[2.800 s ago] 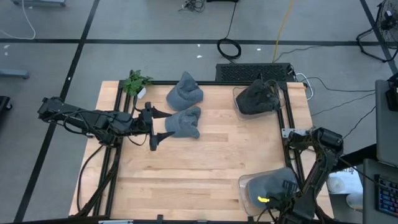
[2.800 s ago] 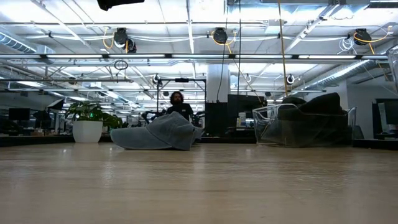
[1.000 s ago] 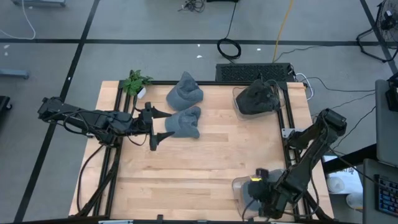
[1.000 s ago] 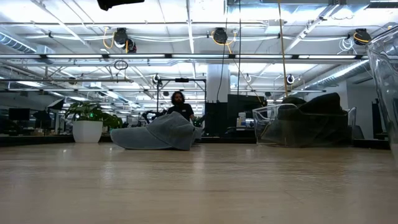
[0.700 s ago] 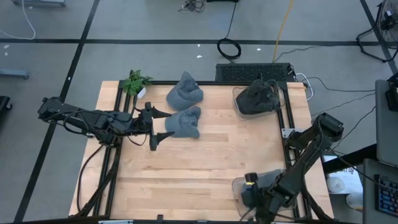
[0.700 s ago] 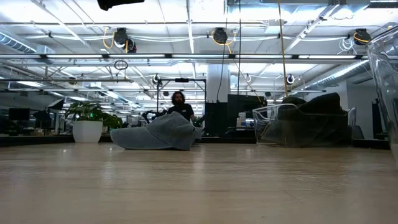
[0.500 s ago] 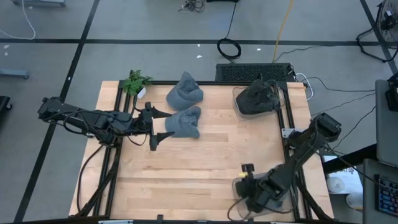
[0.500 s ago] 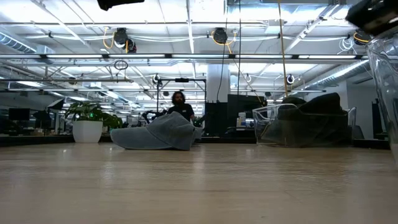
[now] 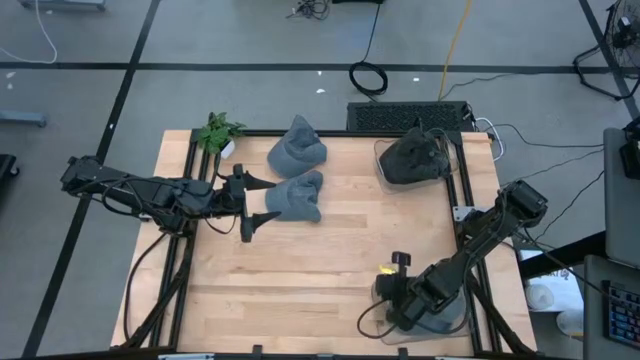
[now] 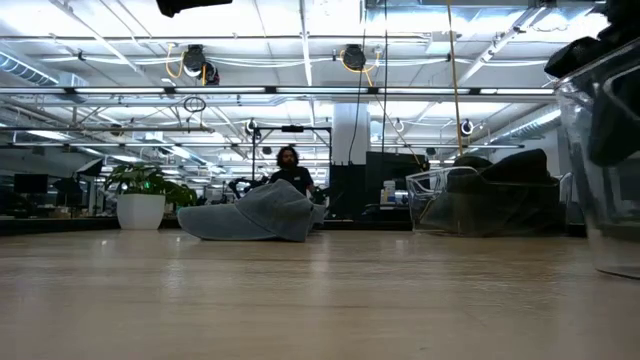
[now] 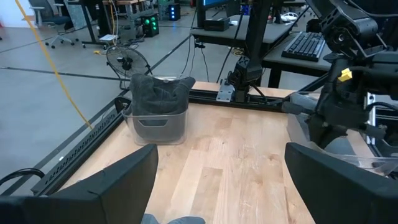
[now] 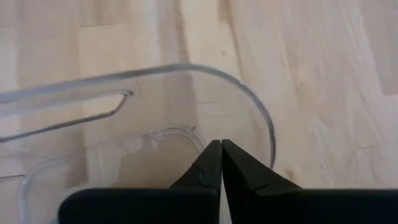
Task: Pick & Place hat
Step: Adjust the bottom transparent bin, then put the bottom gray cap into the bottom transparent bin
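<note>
High view: two grey hats lie toward the counter's (image 9: 330, 260) far left; the nearer hat (image 9: 296, 197) sits just beside the left gripper (image 9: 247, 201), jaws wide. It looks soft, light, floppy, so pinch a fabric fold. Right gripper (image 12: 221, 163), jaws shut, hovers over a clear bin (image 9: 440, 310) with a grey hat in it.

No readable text

Nothing is showing legible words, labels, brands, numbers or signs on the table, bins, hats or arms.
</note>
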Tool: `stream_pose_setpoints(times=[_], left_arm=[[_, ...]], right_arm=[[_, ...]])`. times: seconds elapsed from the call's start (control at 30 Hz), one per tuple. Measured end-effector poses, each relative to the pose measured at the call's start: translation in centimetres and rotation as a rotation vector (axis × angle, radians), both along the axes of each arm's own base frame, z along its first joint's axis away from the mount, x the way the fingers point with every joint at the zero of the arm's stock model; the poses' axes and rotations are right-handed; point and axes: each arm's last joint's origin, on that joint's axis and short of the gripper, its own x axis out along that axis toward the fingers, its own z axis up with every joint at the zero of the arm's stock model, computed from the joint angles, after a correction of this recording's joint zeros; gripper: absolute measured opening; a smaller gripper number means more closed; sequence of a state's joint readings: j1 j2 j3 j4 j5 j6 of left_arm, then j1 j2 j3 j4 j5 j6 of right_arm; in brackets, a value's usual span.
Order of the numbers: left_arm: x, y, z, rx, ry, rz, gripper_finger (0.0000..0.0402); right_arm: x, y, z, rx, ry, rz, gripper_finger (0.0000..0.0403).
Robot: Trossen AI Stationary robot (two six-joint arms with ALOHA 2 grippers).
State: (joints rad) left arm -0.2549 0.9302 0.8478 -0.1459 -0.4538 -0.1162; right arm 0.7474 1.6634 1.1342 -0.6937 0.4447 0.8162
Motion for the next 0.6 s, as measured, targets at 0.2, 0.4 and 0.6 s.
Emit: stream_pose_setpoints(times=[0.2,0.4,0.6], left_arm=[[0.0,0.0,0.0,0.0,0.0,0.0,0.0361],[0.0,0.0,0.0,0.0,0.0,0.0,0.0361],[0.0,0.0,0.0,0.0,0.0,0.0,0.0361]], right_arm=[[-1.0,-0.9,-1.0,-0.023,0.057,-0.105,0.0],[-2.4,-0.8,-1.2,-0.028,0.146,-0.141,0.0],[-3.8,0.3,-1.0,-0.021,0.148,-0.135,0.0]])
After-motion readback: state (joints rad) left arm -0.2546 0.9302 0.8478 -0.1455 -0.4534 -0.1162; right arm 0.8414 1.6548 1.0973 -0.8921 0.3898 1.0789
